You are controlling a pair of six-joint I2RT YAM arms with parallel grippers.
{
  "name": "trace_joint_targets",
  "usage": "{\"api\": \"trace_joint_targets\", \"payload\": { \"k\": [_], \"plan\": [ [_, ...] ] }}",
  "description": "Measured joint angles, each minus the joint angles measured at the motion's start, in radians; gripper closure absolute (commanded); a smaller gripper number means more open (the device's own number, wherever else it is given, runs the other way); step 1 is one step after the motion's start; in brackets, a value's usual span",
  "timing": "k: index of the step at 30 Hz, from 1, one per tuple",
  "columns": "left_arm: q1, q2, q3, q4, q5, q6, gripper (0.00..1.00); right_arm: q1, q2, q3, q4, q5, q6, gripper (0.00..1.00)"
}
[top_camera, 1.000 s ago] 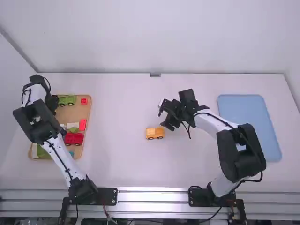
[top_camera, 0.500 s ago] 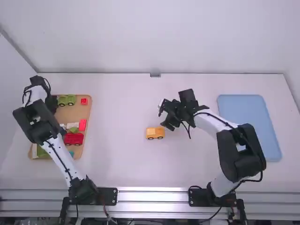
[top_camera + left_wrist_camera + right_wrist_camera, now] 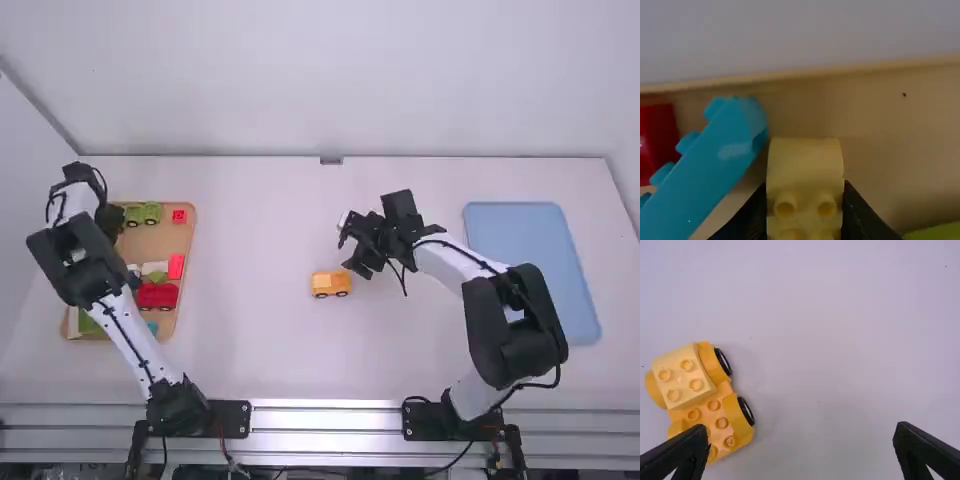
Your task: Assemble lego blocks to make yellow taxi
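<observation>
Left gripper [image 3: 114, 222] has a yellow block [image 3: 805, 167] pinched at the tan tray [image 3: 183, 243], right gripper [image 3: 352, 253] is spread wide near the yellow car [image 3: 329, 284]. Both sit on a plain white table [image 3: 260, 260]... well, tray and car do, pale wall [image 3: 300, 80] behind.

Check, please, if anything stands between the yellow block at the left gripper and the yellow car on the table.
Yes: the tray's raised rim stands between the yellow block and the yellow car. The right gripper, open, hangs close to the car and may crowd the final placing.
</observation>
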State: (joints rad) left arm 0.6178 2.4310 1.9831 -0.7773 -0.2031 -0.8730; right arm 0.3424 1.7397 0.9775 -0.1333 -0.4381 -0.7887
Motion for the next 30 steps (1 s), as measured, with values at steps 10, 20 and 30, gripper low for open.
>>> {"api": "trace_joint_targets", "payload": {
  "k": [10, 20, 30],
  "plan": [
    [0.001, 0.005, 0.091, -0.19, 0.001, 0.011, 0.98, 0.0, 0.0, 0.0, 0.0, 0.019, -0.001, 0.01],
    [-0.007, 0.005, 0.251, -0.352, 0.016, 0.079, 0.98, 0.0, 0.0, 0.0, 0.002, 0.021, 0.004, 0.01],
    [-0.125, -0.152, 0.037, -0.207, 0.073, 0.184, 0.98, -0.002, 0.0, 0.0, 0.09, 0.022, 0.11, 0.01]
  ]
}}
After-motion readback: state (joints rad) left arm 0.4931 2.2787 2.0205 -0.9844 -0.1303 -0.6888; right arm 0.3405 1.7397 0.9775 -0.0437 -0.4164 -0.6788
